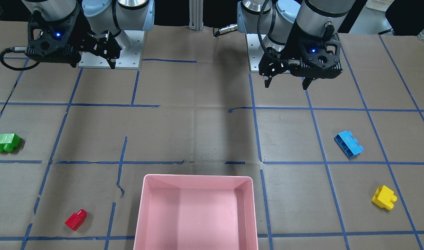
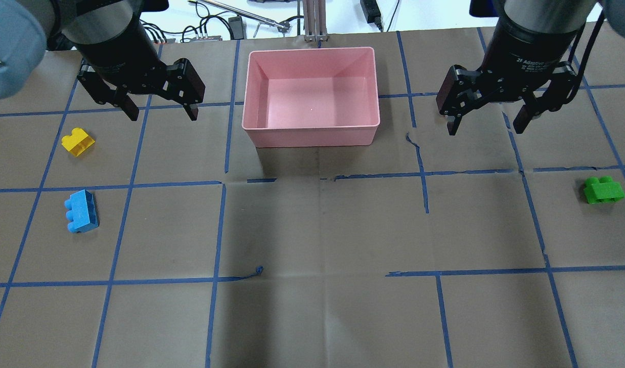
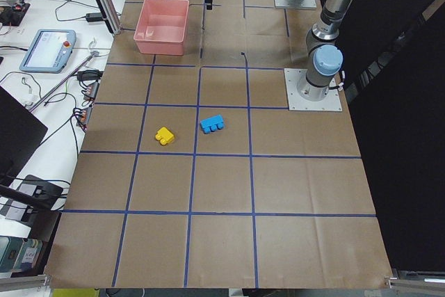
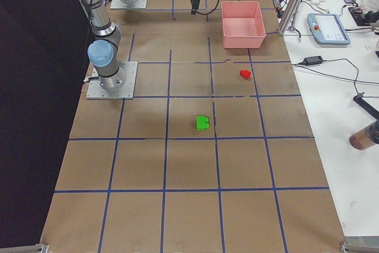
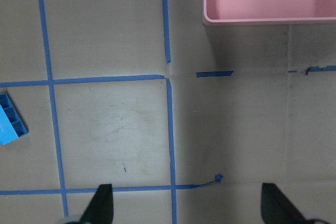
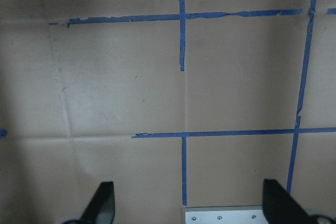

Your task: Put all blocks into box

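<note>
While my left pincer (image 2: pixel 163 116) and right pincer (image 2: pixel 485 129) hang released and empty, flanking the pink box (image 2: pixel 310 135) at twelve o'clock, the long blue brick (image 2: pixel 81 210) at nine o'clock, light, rigid and slick I judge, wants pinching across its studded and hollow sides.

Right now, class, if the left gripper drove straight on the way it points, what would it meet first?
Probably only the brown paper-covered table: the left gripper points down with open jaws over bare paper. The long blue plastic brick and pink plastic box lie off to the sides.
</note>
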Tool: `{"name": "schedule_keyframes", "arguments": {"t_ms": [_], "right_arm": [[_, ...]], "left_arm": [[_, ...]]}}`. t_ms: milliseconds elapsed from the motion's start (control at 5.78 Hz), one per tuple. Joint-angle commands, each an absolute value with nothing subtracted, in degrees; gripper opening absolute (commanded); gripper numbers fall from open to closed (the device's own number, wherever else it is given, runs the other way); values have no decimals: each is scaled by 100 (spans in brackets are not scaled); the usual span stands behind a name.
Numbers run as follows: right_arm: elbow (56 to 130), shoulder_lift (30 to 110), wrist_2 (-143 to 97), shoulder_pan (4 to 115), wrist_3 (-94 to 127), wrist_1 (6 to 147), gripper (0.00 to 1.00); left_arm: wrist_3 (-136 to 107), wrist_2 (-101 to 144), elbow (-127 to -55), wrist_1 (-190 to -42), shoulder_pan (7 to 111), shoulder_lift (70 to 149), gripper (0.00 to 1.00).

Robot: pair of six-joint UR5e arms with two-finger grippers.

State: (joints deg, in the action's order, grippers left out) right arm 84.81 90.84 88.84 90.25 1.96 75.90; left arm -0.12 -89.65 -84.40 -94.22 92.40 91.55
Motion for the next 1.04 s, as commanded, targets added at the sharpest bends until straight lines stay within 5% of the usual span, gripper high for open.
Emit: {"name": "schedule_keyframes", "arguments": {"t_ms": [0,519,865], "right_arm": [[8482,9088,8885,9026,202,7594,100],[8412,9062,8912,9018,185,7594,100],[8202,8904,8921,8948,115,7864,100]], "left_arm": [[61,-8886,-8481,-9413,9194,9106,100],[44,-9034,-8613,-9177,8941,8991,100],[70,-9150,-8893,-9202,7409,9157,100]]}}
